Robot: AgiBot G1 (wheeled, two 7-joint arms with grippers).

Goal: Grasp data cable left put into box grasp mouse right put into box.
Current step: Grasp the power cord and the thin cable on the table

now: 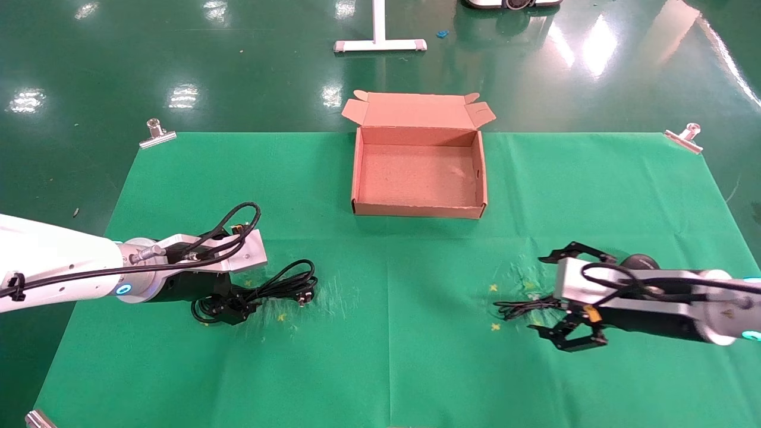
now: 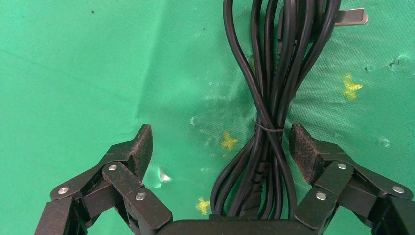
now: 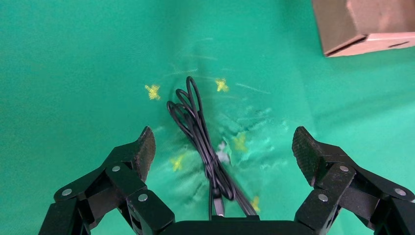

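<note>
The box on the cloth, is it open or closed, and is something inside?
Open and empty. The box has its lid flap folded back, and the head view shows only bare cardboard floor inside.

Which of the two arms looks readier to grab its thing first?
The left. Its hand is open low over the data cable, the bundle's tied waist between its fingers. The right hand is also open, but only the thin cord lies between its fingers; the mouse sits mostly hidden behind it.

Left pincer [image 2: 220, 147] agape; right pincer [image 3: 222, 147] agape.
</note>
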